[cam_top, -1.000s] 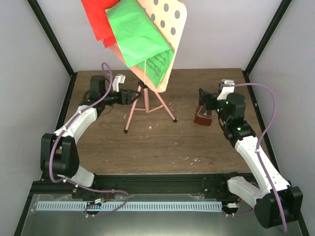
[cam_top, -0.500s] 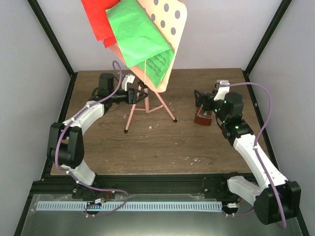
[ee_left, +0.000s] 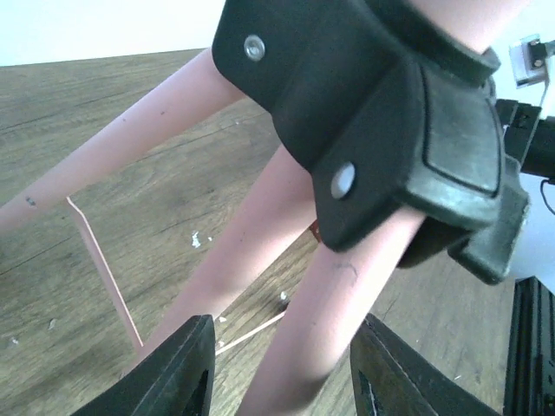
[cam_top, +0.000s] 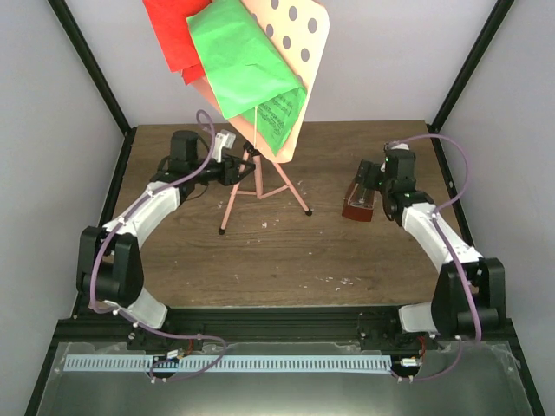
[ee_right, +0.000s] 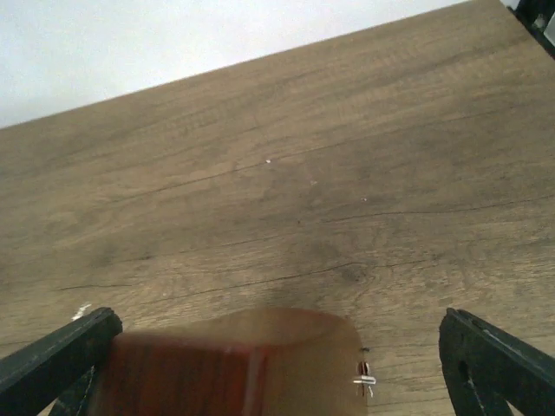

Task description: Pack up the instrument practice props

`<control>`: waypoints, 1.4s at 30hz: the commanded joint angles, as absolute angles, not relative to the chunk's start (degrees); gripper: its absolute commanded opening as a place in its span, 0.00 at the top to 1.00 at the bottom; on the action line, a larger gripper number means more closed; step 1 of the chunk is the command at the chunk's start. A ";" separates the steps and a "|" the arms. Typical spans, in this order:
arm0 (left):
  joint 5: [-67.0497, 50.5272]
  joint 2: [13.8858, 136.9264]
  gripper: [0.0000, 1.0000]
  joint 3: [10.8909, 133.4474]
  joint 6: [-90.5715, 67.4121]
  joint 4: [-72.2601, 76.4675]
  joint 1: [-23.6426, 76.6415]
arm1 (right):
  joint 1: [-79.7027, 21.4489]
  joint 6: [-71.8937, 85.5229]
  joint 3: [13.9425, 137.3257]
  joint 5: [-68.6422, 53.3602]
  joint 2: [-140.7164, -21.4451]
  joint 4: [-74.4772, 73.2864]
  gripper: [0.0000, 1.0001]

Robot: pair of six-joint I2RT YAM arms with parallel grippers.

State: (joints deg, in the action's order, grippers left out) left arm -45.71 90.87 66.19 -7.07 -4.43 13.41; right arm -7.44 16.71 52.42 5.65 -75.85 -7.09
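Note:
The pink tripod music stand (cam_top: 229, 196) stands at the back left of the table. Its hole-dotted desk (cam_top: 303, 39) carries a green sheet (cam_top: 241, 65) and a red sheet (cam_top: 172, 35). My left gripper (cam_top: 238, 167) is at the tripod just below its black hub (ee_left: 381, 130). It is open, and one pink leg (ee_left: 321, 329) passes between its fingers with a gap on each side. The reddish-brown metronome (cam_top: 358, 203) under its clear cover sits at the right. My right gripper (cam_top: 366, 177) stands wide open over it, and the metronome (ee_right: 234, 368) lies between the fingers.
The wooden table (cam_top: 260, 260) has white crumbs (cam_top: 340, 280) near the front. Black frame posts (cam_top: 87, 65) and white walls close off both sides and the back. A metal rail (cam_top: 260, 325) with both arm bases runs along the near edge.
My left gripper stayed at the tripod below the hub and its jaws narrowed around a leg. The right arm swung round, bringing its open gripper over the metronome.

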 commanded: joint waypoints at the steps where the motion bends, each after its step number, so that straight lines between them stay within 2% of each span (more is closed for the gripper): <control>1: -40.70 87.41 0.52 64.18 -4.51 -4.44 14.02 | -6.65 14.84 57.05 7.15 -80.74 -6.46 0.00; 3: -38.39 85.74 0.43 62.96 -4.33 -4.37 14.05 | -6.51 13.75 58.04 6.01 -83.49 -5.78 0.02; 6: -35.95 82.24 0.29 61.63 -3.90 -4.97 14.00 | -6.49 11.87 57.48 1.88 -85.20 -2.62 0.10; 9: -33.07 78.31 0.22 59.45 -3.08 -5.66 14.00 | -6.50 10.64 56.72 0.68 -86.19 -1.09 0.20; 16: -31.42 71.91 0.20 56.72 -2.67 -10.08 14.22 | -6.74 11.11 53.17 -4.09 -82.94 -2.95 0.44; 20: -31.82 68.31 0.20 55.53 -2.94 -11.43 16.48 | -7.44 11.12 51.54 -5.20 -76.28 -6.31 0.51; 29: -25.52 57.06 0.19 44.55 -7.75 -6.39 31.38 | -15.54 15.86 46.58 -9.68 -62.05 -15.74 0.54; 34: -17.45 53.11 0.11 32.64 -12.91 5.66 43.47 | -24.14 16.87 39.88 -16.49 -53.73 -13.73 0.55; 37: -8.77 52.81 0.08 26.33 -12.74 10.71 50.95 | -28.96 17.04 35.42 -20.02 -49.79 -10.63 0.55; 42: -2.30 56.17 0.05 19.76 -10.93 16.12 57.52 | -33.25 17.48 30.57 -26.46 -46.11 -5.37 0.55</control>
